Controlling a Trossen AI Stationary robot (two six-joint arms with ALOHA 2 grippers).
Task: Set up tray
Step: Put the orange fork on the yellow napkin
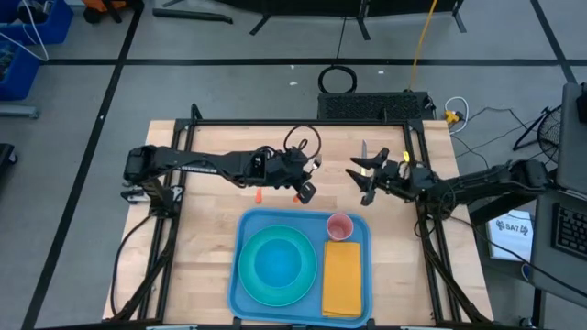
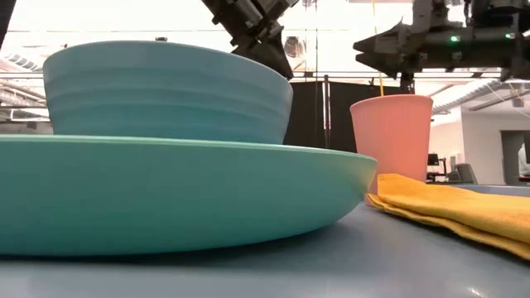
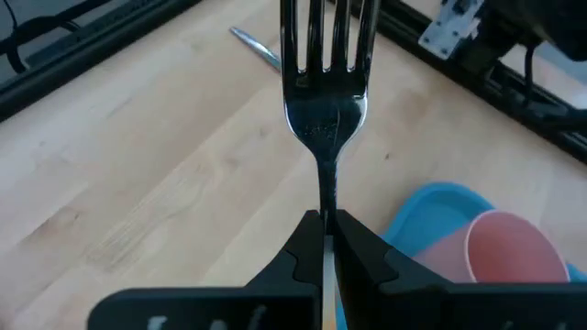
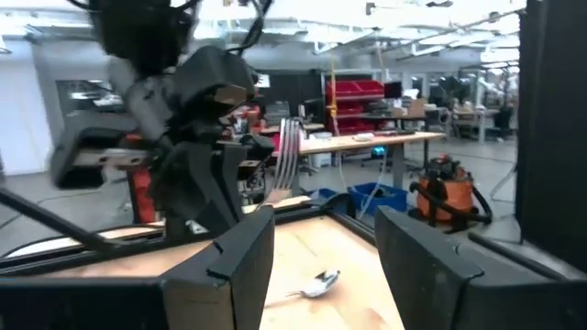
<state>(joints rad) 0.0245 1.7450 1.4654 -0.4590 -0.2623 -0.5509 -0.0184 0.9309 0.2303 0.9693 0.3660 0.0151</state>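
High: tray (image 1: 246, 291) is set at table's (image 1: 202, 238) front edge, centre; plate (image 1: 277, 266) w/ bowl on its left half, napkin (image 1: 342, 279) on right half, cup (image 1: 339, 225) at back-right corner. L gripper (image 1: 305, 186) is held above table just behind tray. R gripper (image 1: 368, 181) is spread, empty, near tray's back-right corner.

Low: bowl (image 2: 166, 91) is seen stacked on plate (image 2: 182, 194), cup (image 2: 392, 132) behind napkin (image 2: 455, 207).

L wrist: fork (image 3: 326, 101) is pinched by handle, fingers (image 3: 298, 261) pressed on it, tines pointed away.

R wrist: spoon (image 4: 316, 286) is seen lying on table.
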